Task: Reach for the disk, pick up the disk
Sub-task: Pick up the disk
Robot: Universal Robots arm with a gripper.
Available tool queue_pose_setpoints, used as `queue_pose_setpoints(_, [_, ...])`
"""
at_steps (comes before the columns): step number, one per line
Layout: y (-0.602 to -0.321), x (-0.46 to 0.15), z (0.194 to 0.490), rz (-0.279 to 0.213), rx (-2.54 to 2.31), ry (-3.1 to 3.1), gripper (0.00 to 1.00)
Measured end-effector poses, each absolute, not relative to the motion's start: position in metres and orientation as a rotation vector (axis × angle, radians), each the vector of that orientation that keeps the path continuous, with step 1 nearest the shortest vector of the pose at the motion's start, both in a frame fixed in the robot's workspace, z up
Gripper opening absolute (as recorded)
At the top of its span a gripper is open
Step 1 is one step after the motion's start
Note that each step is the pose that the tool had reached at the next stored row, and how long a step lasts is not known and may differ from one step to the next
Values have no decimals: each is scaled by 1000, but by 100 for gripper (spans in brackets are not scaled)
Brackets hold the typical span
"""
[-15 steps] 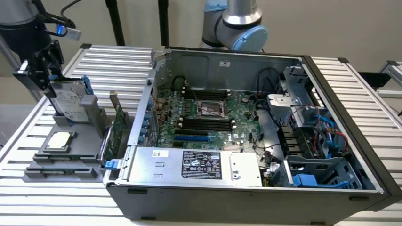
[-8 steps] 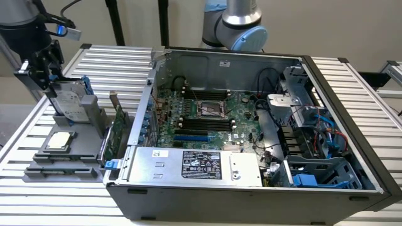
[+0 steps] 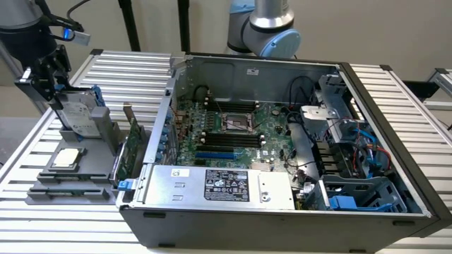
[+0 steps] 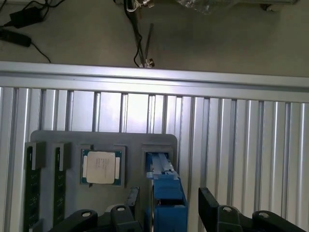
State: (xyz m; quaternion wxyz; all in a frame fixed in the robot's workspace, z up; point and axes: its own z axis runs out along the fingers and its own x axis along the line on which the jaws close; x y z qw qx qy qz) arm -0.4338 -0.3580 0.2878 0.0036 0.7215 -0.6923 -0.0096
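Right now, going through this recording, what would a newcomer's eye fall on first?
The big open computer case takes up the middle and the exterior view's right, its green motherboard laid bare. At that view's left, the gripper hangs open astride the disk, which stands upright in a grey tray beside a small square chip.

Disk (image 3: 76, 114): dull silver-grey metal face, smooth blue plastic frame. Worktop (image 3: 395, 90): ribbed bare aluminium, satin sheen. Holder tray (image 3: 39, 198): matt grey plastic. Chip (image 3: 67, 157): pale metal lid. Computer case (image 3: 282, 233): matt dark shell, bare sheet metal inside.
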Motion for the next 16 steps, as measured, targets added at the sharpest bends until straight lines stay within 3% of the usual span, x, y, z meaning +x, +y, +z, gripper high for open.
queue_pose_setpoints(2, [-358,-434,288,-30,2262,-2169,51])
queue_pose_setpoints(4, [-358,-434,288,-30,2263,-2169,51])
queue_pose_setpoints(5, [-358,-434,288,-30,2263,-2169,45])
queue_pose_setpoints(9, [-358,-434,288,-30,2263,-2169,45])
queue_pose_setpoints(11, [-358,-434,288,-30,2263,-2169,42])
queue_pose_setpoints(12, [-358,-434,288,-30,2263,-2169,36])
queue_pose_setpoints(16, [-358,-434,288,-30,2263,-2169,33])
